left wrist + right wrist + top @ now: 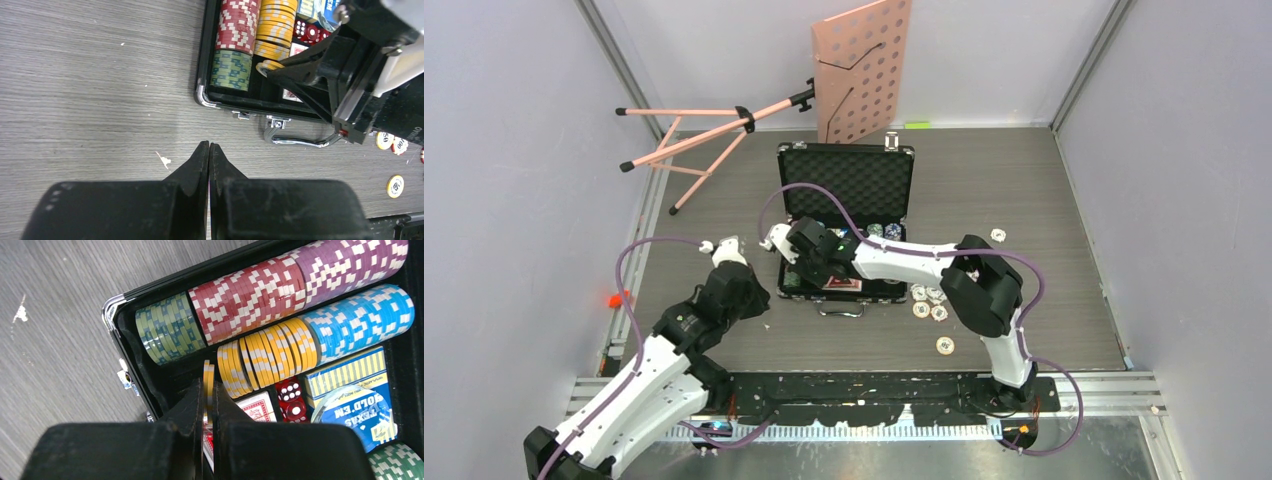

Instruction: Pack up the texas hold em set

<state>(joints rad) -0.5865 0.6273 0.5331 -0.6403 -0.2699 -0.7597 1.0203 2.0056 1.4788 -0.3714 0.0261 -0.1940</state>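
L end effector (209,148) is sitting fully closed and empty, hovering over bare counter (90,75) just off the front-left corner of the black case (849,180). R end effector (208,392) is pinching two yellow chips (208,371) on edge inside the case's front-left slot, beside the yellow chip row (270,352). Case is lying open mid-counter w/ lid up, loose chips (929,305) are lying right of its handle, and the pink music stand (864,70) is leaning behind.
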